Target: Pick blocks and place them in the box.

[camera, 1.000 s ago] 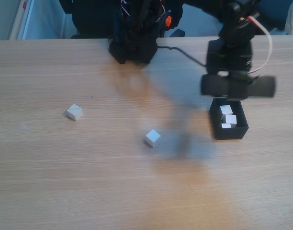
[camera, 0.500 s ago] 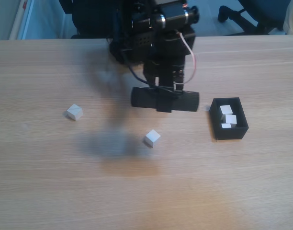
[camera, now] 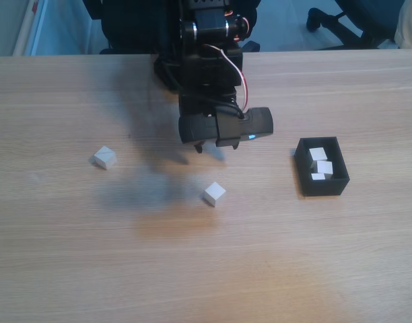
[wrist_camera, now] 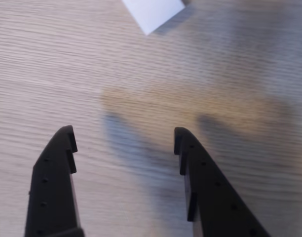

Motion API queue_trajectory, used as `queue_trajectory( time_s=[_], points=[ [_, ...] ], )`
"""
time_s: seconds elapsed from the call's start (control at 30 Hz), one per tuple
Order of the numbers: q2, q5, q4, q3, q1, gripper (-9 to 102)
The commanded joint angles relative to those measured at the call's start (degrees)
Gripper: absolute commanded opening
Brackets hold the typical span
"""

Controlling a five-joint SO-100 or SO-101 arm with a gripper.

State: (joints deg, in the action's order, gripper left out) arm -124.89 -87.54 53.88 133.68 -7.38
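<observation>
Two blocks lie loose on the pale wood-grain surface (camera: 71,256) in the fixed view. At the left of the frame, one block (camera: 104,157) sits alone, a small whitish cube with a lighter top face and greyer sides, turned slightly askew. Further right, near the centre, a second block (camera: 215,193) of the same look rests corner-on to the camera, with soft shadow spreading to its left.

Above that second block, in the upper middle of the frame, the black arm (camera: 206,67) reaches down from the far edge of the surface, with a red-and-white cable looping along it. In the wrist view the gripper (wrist_camera: 124,136) shows two black fingers spread wide apart with bare wood between them, holding nothing; the white corner of a block (wrist_camera: 153,12) sits at the top edge of that frame, well ahead of the fingertips.

At the right of the fixed view stands the box (camera: 303,171), a small black open-topped tray with thin walls. Inside it lie three more whitish blocks (camera: 324,166), packed closely in a row.
</observation>
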Motion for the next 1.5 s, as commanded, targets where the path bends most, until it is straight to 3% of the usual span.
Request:
queue_trajectory(
  time_s=[0.0,0.27,0.63,1.47],
  points=[
    [-4.1,-3.6,-4.0,3.5,0.4,22],
    [-9.9,-9.3,-18.4,16.2,0.9,22],
    [-3.3,-15.6,-34.5,17.2,1.5,22],
    [15.9,-17.2,-40.1,3.8,3.3,22]
  ],
)
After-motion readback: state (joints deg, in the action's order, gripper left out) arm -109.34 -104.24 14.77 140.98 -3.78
